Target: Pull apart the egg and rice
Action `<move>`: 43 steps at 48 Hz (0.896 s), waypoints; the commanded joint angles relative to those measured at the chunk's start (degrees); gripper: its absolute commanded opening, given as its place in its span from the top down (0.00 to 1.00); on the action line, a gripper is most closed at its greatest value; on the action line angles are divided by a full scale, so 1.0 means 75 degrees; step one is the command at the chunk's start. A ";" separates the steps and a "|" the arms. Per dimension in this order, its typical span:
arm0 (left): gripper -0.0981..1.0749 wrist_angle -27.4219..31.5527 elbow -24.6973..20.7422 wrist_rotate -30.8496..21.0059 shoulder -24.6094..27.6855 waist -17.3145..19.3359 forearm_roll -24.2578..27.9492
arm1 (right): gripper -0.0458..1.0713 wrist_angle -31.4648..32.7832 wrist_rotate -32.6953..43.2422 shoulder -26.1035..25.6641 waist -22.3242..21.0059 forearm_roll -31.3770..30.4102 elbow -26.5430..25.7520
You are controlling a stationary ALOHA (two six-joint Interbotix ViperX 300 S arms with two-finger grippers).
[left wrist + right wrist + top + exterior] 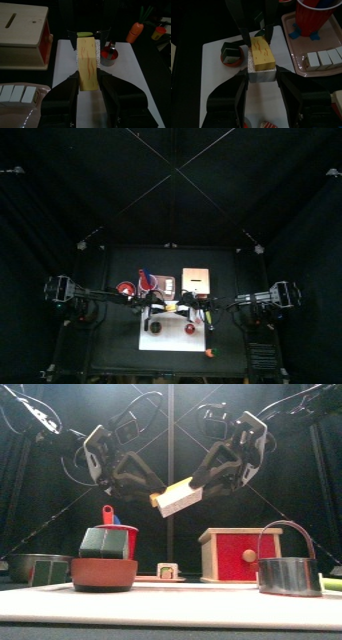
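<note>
Held up in the air, above the white mat [174, 333] in the lower middle of the top view: the egg [173, 488], a yellow slab, lying tilted on the white rice [182, 503] and touching it. Gripped from both sides at the centre of the front view. Clenched on the egg with the left fingers [65, 94], the slab running up the middle of the left wrist view. Clenched on the rice block with the right fingers [288, 91], at the centre of the right wrist view, the egg on top of it.

On the table below, at the lower left of the front view, a red bowl [103, 573] carrying a dark green block [107, 541]. At the lower right, a metal pot [289, 575] with an arched handle, inside not visible. Between them a wooden box [241, 554] with a red front, closed. At the right of the right wrist view, a pink tray [296, 50] holding a red cup [314, 14] and a row of white blocks [322, 58]. Red and blue things stick up out of the cup.
</note>
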 commanded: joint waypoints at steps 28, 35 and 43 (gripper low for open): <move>0.40 0.0246 0.0363 -0.0012 -0.0082 0.0105 0.0000 | 0.42 0.0082 0.0023 -0.0352 0.0012 0.0023 0.0117; 0.40 0.0199 0.0340 0.0000 -0.0094 0.0094 0.0000 | 0.42 0.0047 0.0023 -0.0387 0.0012 0.0023 0.0117; 0.36 0.0082 0.0117 0.0012 -0.0047 0.0035 0.0070 | 0.42 0.0000 0.0012 -0.0293 0.0012 -0.0012 0.0012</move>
